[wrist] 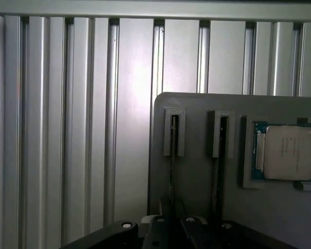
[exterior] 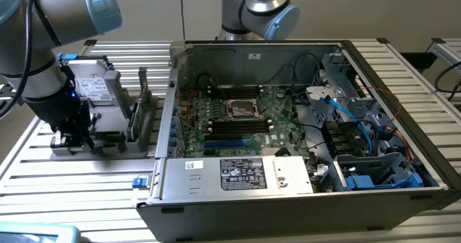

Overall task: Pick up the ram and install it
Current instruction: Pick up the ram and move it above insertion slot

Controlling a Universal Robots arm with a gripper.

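Note:
In the wrist view I look straight down on a grey holder (wrist: 197, 197) with two narrow slots. The ram (wrist: 171, 171) stands edge-up in one slot and shows as a thin dark line. A second thin stick (wrist: 218, 161) stands in the slot beside it. My gripper (wrist: 174, 222) sits over the ram's near end, its black fingers (wrist: 159, 228) pressed close on either side of the edge. In the exterior view the gripper (exterior: 72, 140) is lowered onto the holder (exterior: 108, 146), at the exterior view's left of the open computer case (exterior: 288, 200).
A processor chip (wrist: 287, 153) lies in a pocket of the holder beside the slots. Inside the case the motherboard (exterior: 277, 110) shows black memory slots (exterior: 238, 126) and blue ones (exterior: 223, 143), with cables and drive bays (exterior: 374, 167) toward the exterior view's right. A second arm (exterior: 259, 11) stands behind the case.

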